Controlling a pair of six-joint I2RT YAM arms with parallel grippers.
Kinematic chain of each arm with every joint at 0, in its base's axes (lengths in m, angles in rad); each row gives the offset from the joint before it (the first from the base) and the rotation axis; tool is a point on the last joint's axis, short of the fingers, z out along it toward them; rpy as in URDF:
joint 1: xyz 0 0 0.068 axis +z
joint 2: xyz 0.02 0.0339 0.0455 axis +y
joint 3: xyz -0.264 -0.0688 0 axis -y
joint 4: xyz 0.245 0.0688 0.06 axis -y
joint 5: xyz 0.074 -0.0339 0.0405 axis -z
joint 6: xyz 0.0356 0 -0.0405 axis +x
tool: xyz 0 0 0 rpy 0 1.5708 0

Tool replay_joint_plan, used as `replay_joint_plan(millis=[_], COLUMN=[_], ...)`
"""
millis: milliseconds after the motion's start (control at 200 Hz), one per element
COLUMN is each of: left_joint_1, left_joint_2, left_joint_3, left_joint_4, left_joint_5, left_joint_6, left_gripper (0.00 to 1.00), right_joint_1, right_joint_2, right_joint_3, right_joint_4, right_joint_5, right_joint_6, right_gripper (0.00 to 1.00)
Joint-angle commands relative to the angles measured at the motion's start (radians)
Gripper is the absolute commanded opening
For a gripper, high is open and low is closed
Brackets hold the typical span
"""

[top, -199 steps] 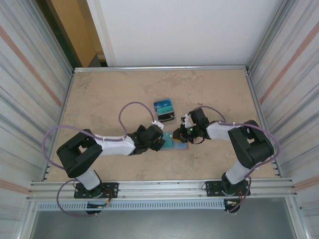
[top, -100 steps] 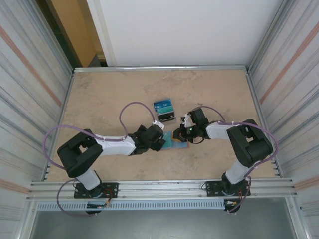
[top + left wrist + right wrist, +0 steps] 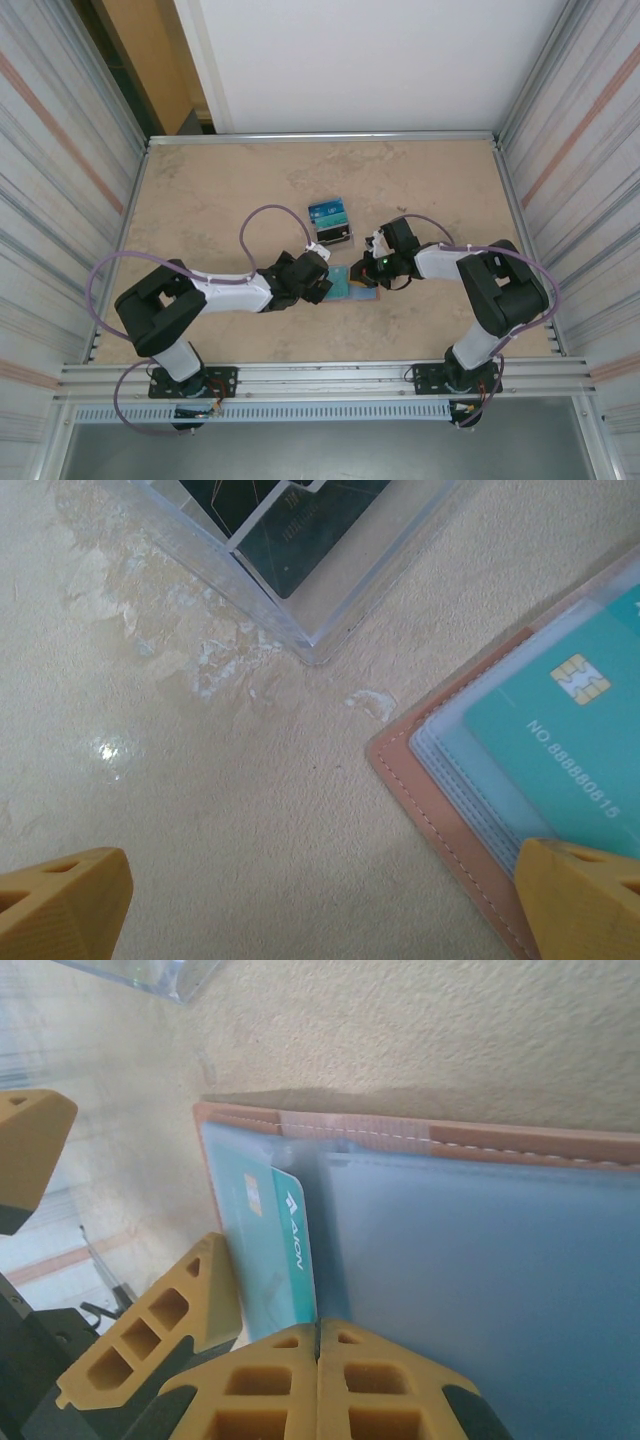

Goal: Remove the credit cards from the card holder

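Nearby, a clear stand (image 3: pixel 340 595) sits beside the card holder (image 3: pixel 420 800).

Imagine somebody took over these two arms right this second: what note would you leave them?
Left gripper: open, one finger over the holder edge.
Right gripper: shut right at the teal card; whether it pinches the card can't be told.
Holder lies open on the table, teal card in a sleeve.
Done: cards already sit in the clear stand.
Left: pull out the teal card, then check the other sleeves.
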Motion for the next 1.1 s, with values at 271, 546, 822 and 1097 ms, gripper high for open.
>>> replay_joint_plan(millis=[271,546,822,1097], left_joint_1=[-0.006,-0.008,0.000,0.006], left_joint_2=[-0.030,-0.058,0.020,0.091], left_joint_3=[0.011,0.055,0.109,0.135], left_joint_4=[-0.027,-0.021,0.018,0.011], left_joint_5=[-0.009,0.001,0.027,0.044], left_joint_6=[0.021,0.068,0.123,0.140], left_gripper=[0.99,0.99,0.99,0.99], right_joint_1=[-0.025,-0.029,-0.029,-0.029], right_joint_2=[-0.043,-0.054,-0.054,-0.066], right_joint_3=[0.025,0.027,0.028,0.017], right_joint_4=[-0.070,-0.086,-0.086,-0.090], right_joint_5=[0.014,0.020,0.015,0.023], right_joint_6=[-0.046,-0.053,-0.053,-0.051], right_gripper=[0.00,0.00,0.00,0.00])
